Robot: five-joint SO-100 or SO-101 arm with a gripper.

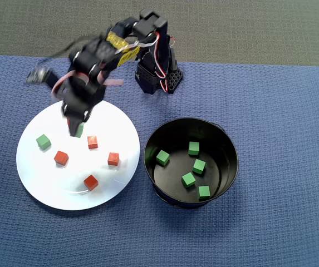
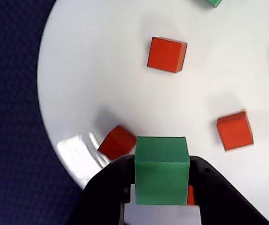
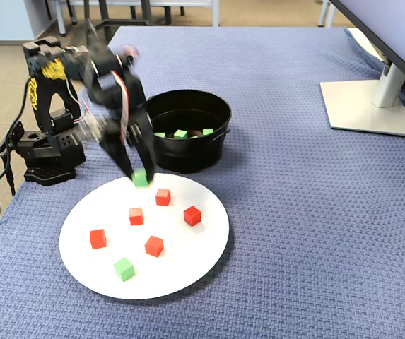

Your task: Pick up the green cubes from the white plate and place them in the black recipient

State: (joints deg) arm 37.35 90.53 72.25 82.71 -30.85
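My gripper [image 2: 162,183] is shut on a green cube [image 2: 162,176], held between both black fingers a little above the white plate [image 2: 101,84]. In the overhead view the gripper [image 1: 77,130] is over the plate's far part [image 1: 42,183]. In the fixed view the held cube [image 3: 141,178] is near the plate's edge [image 3: 188,261], close to the black tub [image 3: 188,161]. One more green cube [image 1: 43,142] lies on the plate. The tub [image 1: 232,150] holds several green cubes [image 1: 194,148].
Several red-orange cubes [image 1: 61,158] lie scattered on the plate. The arm's base [image 1: 158,75] stands at the blue cloth's far edge. A monitor stand [image 3: 368,106] sits at the far right in the fixed view.
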